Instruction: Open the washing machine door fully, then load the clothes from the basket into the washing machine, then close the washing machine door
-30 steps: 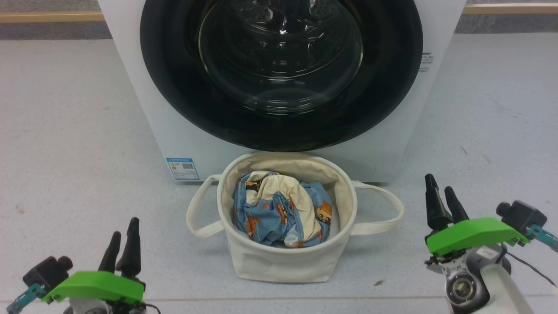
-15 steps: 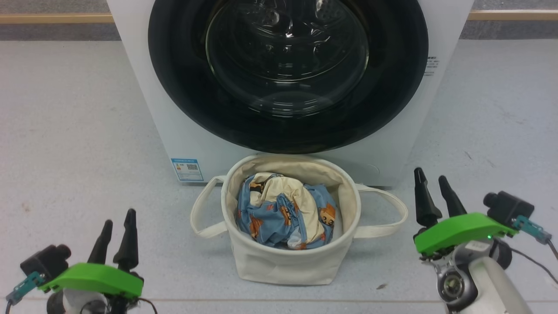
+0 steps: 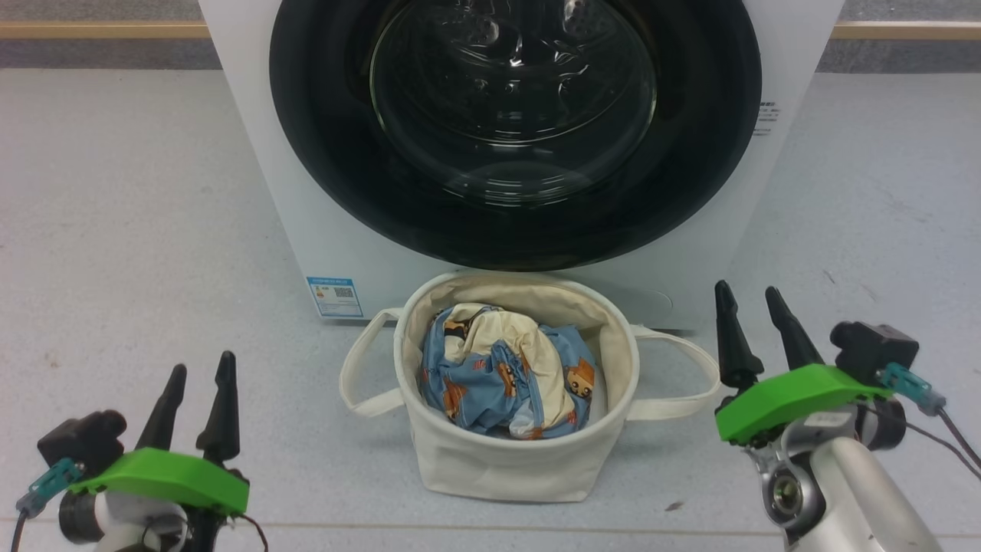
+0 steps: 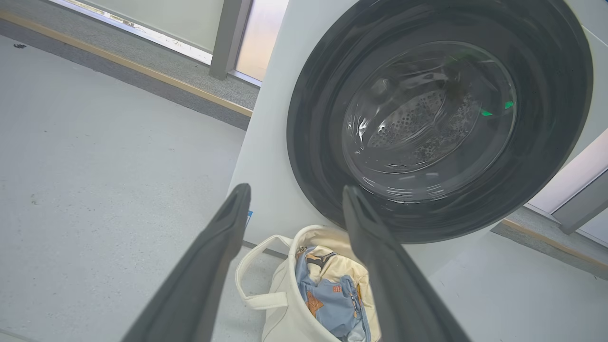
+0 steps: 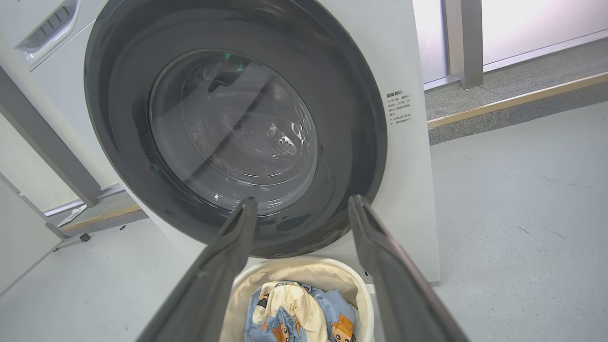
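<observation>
The white washing machine [image 3: 306, 215] stands ahead, its round black-rimmed door [image 3: 513, 123] shut flat against the front. On the floor right before it sits the cream basket [image 3: 506, 460], holding light blue clothes [image 3: 506, 379] with orange animal prints and cream parts. My left gripper [image 3: 201, 366] is open low at the left, well clear of the basket. My right gripper [image 3: 745, 290] is open at the right, just past the basket's right handle. Door [image 4: 437, 118], basket [image 4: 285, 318] and clothes [image 4: 332, 294] appear between the left fingers; door [image 5: 237, 128], basket [image 5: 294, 270] and clothes [image 5: 299, 313] lie between the right fingers.
Grey floor [image 3: 115, 230] spreads to both sides of the machine. A wooden skirting strip [image 3: 100, 31] runs along the wall behind. A small blue label [image 3: 335, 296] sits low on the machine's front left.
The head camera has shifted, so machine and basket sit a little further right. My right gripper has risen and moved slightly inward. My left gripper has risen a little.
</observation>
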You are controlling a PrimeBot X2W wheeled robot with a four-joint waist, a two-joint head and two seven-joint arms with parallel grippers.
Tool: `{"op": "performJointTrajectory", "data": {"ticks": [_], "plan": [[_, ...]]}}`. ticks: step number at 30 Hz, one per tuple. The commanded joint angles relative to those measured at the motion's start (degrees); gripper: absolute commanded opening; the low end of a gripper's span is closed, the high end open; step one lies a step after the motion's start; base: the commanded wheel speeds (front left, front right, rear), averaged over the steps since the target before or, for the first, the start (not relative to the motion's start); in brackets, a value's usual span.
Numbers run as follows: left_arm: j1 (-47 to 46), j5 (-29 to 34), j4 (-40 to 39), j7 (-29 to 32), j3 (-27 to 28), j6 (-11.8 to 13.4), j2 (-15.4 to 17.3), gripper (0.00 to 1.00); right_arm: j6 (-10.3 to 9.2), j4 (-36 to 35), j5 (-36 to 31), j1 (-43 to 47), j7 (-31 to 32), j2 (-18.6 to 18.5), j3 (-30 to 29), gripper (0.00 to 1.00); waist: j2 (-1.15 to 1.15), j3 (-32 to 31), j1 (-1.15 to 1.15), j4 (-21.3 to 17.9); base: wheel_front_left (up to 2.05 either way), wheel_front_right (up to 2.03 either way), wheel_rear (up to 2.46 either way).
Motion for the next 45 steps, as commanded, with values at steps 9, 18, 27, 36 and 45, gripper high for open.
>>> {"op": "performJointTrajectory", "data": {"ticks": [9, 18, 27, 36, 45], "plan": [[-4.55, 7.59, -0.7, -2.37, 2.36, 0.05, 2.79, 1.0, 0.0, -0.75, -7.4, -5.02, -2.35, -1.01, 2.8, 1.0, 0.0, -0.05, 0.0, 0.32, 0.0, 0.0, 0.0], [-5.63, 13.4, -0.04, -3.94, 2.52, -0.15, 3.27, 1.0, 0.0, -0.18, -12.98, -6.24, -3.86, -1.35, 4.49, 1.0, 0.0, -0.13, 0.0, 0.72, 0.0, 0.0, 0.0], [-6.86, 19.02, 0.77, -5.48, 2.78, -0.27, 4.05, 1.0, 0.0, 0.3, -18.42, -7.55, -5.34, -1.6, 5.97, 1.0, 0.0, -0.03, 0.0, 1.06, 0.0, 0.0, 0.0], [-6.76, 19.43, 0.61, -5.48, 2.96, -0.48, 3.96, 1.0, 0.0, 0.45, -18.41, -7.56, -5.34, -1.58, 5.66, 1.0, 0.0, 0.1, 0.0, 1.16, 0.0, 0.0, 0.0], [-6.75, 19.63, 0.53, -5.48, 3.25, -0.62, 3.85, 1.0, 0.0, 0.7, -18.26, -7.48, -5.34, -1.61, 5.36, 1.0, 0.0, 0.14, 0.0, 1.33, 0.0, 0.0, 0.0]]}}
